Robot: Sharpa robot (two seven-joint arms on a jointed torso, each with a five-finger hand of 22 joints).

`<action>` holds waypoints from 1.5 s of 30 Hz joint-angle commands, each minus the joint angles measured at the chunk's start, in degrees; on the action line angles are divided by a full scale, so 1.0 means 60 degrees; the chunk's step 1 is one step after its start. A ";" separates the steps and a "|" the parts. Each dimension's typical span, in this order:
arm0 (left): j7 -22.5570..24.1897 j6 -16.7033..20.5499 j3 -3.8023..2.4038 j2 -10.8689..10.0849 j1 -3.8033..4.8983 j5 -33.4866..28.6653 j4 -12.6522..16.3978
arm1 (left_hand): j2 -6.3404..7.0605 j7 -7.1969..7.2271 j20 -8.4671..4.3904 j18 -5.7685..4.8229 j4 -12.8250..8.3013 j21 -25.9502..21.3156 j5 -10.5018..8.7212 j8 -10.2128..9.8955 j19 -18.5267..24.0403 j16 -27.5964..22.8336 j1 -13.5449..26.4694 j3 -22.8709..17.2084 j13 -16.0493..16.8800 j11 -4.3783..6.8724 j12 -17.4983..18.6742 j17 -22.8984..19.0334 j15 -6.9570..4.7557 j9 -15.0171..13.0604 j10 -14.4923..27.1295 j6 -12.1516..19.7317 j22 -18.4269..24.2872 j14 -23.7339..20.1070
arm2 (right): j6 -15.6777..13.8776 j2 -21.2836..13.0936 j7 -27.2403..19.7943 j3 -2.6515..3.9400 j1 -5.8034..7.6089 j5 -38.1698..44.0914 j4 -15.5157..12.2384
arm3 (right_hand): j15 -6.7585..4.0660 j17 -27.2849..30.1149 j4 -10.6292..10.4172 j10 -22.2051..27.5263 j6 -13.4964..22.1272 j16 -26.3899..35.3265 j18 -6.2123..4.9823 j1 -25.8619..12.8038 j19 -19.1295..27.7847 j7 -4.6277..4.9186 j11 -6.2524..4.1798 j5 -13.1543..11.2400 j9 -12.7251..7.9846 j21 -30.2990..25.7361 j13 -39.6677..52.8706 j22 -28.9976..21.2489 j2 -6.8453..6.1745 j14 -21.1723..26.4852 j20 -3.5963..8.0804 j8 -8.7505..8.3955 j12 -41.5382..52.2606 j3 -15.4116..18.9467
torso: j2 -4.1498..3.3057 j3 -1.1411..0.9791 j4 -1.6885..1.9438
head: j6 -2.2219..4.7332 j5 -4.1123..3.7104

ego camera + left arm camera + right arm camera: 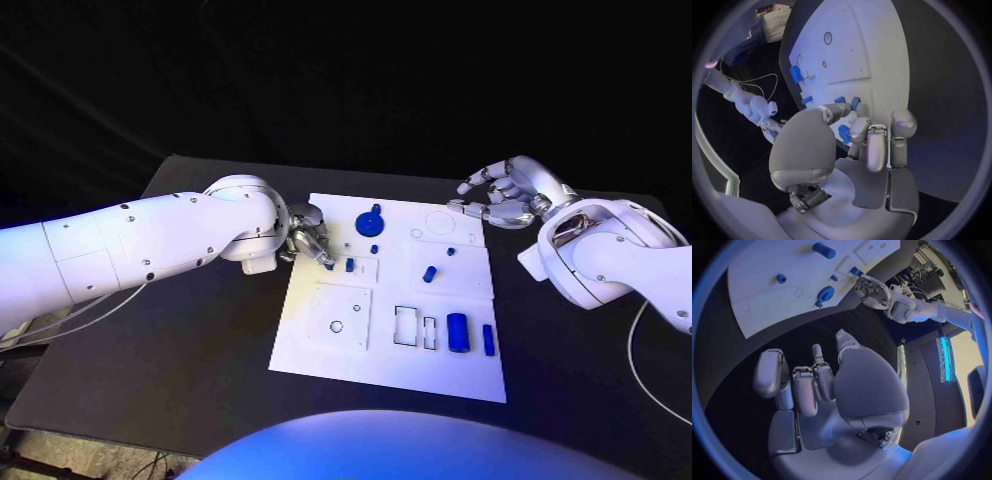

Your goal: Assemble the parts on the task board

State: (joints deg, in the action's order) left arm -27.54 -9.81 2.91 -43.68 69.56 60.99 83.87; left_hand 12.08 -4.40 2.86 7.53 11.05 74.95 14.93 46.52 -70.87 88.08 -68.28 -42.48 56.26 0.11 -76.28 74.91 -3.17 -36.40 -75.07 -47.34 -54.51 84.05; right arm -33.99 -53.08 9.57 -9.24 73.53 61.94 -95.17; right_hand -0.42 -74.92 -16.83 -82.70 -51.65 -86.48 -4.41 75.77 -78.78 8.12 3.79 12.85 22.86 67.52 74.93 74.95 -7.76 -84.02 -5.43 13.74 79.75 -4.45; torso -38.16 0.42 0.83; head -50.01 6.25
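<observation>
The task board (389,340) is laid flat mid-bench. A small blue part (844,133) is pinched in the left hand (307,240) fingers at the board's left edge. The right hand (502,193) is hung past the far right corner, fingers curled, nothing held.

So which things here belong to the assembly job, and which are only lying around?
Job:
task board
round blue part
blue cylinder
slim blue bar
small blue peg
left hand, on a small blue piece
right hand

Lying about:
black table
</observation>
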 commanded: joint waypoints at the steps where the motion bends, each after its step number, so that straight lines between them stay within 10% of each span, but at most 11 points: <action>1: 0.0010 -0.0176 0.0006 0.0064 -0.0009 -0.0010 0.0010 | -0.0043 0.0026 -0.0014 -0.0097 -0.1790 0.0047 0.0060 0.0053 -0.0085 0.0032 0.0085 -0.1864 0.0019 0.0022 -0.0036 0.1584 -0.0048 0.0012 -0.0061 -0.0068 -0.0016 0.0765 | 0.0038 0.0006 -0.0060 0.0000 -0.0004 0.0061 -0.0008 | -0.0049 -0.0682 0.0005 -0.0008 0.0084 0.0053 -0.0111 -0.0072 -0.0037 0.0010 -0.0066 0.0058 -0.0014 -0.0033 0.0787 0.0074 -0.0014 -0.0608 0.0011 0.0047 0.0021 0.0070 | -0.0007 -0.0004 -0.0008 | 0.0002 -0.0006; 45: -0.0111 -0.0335 0.0081 0.0408 -0.0011 -0.0091 -0.0354 | 0.0123 0.0117 -0.0035 -0.0100 -0.1693 0.0035 0.0329 0.0146 -0.0054 0.0028 0.0602 -0.1535 0.0023 0.0080 -0.0006 0.1578 -0.0086 -0.0072 -0.0149 -0.0050 -0.0004 0.0766 | 0.0032 0.0010 -0.0088 0.0000 -0.0006 0.0047 0.0002 | -0.0051 -0.0672 0.0006 -0.0011 0.0113 0.0062 -0.0111 -0.0085 -0.0044 0.0009 -0.0068 0.0060 -0.0028 -0.0050 0.0787 0.0080 -0.0007 -0.0606 0.0014 0.0102 0.0025 0.0078 | 0.0003 -0.0004 0.0007 | 0.0002 -0.0090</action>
State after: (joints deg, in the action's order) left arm -28.61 -10.80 3.31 -41.50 69.60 60.96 81.63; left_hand 13.06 -4.01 2.67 7.53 8.12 75.16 17.09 47.25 -71.05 88.08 -64.86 -44.59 56.45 0.51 -76.27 74.91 -3.19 -36.81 -75.50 -47.85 -54.59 84.02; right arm -33.99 -53.05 9.52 -9.24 73.53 61.92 -95.17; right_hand -0.42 -74.90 -16.67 -82.70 -51.19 -86.48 -4.41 75.77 -78.78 8.17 3.79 12.85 22.74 67.53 74.91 74.92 -7.76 -84.02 -5.43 14.19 79.75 -4.29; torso -38.16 0.41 0.85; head -50.01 5.72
